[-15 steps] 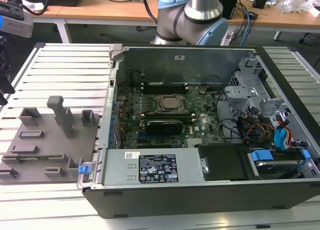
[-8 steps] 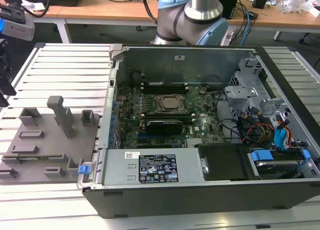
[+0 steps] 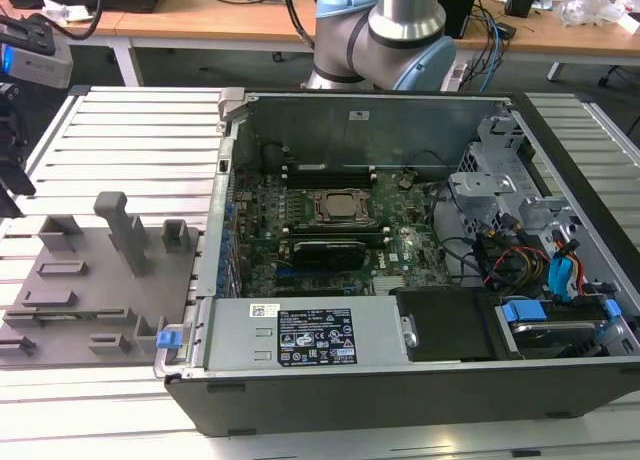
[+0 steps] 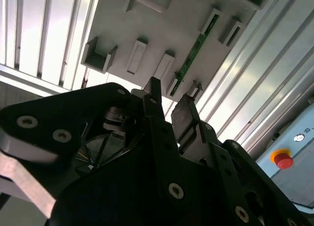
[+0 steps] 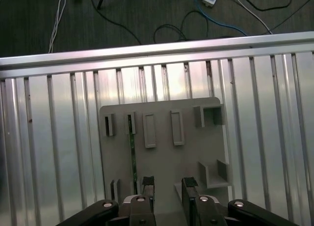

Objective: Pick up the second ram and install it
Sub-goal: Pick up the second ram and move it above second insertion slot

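The second ram (image 5: 132, 155) is a thin green stick standing on edge in a slot of the grey fixture plate (image 5: 164, 159). In the second wrist view the ram (image 4: 194, 49) lies along the same fixture plate (image 4: 147, 24). My gripper (image 5: 168, 186) hovers above the fixture, open, with nothing between its two black fingers (image 5: 147, 184). The ram sits slightly to one side of the gap, apart from the fingers. The second wrist view shows the gripper (image 4: 169, 104) with its jaws spread. In the exterior view the fixture plate (image 3: 80, 290) lies at the left, beside the open computer.
An open computer case (image 3: 400, 390) stands at the exterior view's middle and right, its motherboard (image 3: 330, 230) exposed with black slots. Everything rests on a ribbed aluminium table (image 3: 120, 130). A red stop button (image 4: 283, 159) and floor cables (image 5: 171, 29) lie beyond the table.
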Available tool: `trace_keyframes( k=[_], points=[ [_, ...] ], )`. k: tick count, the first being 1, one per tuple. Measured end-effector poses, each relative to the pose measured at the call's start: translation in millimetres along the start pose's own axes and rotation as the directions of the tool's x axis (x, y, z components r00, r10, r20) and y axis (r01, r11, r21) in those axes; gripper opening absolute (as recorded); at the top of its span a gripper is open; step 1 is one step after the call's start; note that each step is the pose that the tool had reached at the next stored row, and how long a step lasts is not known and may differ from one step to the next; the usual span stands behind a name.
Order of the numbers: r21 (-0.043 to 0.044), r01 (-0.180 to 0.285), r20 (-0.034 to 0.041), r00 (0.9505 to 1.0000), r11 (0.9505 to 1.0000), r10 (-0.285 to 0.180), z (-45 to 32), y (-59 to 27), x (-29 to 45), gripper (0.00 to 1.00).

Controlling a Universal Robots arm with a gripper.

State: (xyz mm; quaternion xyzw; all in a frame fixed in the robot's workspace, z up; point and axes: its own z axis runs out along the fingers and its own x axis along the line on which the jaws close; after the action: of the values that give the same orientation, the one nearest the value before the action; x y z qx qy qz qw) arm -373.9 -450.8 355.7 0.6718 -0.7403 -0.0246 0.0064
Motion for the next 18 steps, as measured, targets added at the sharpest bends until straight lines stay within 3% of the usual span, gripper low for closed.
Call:
trace_keyframes(
  k=[18],
  points=[
    [0.0000, 0.000, 0.0000, 1.0000, 1.0000, 0.000, 18.5, -0.8, 0.4, 0.36]
  ],
)
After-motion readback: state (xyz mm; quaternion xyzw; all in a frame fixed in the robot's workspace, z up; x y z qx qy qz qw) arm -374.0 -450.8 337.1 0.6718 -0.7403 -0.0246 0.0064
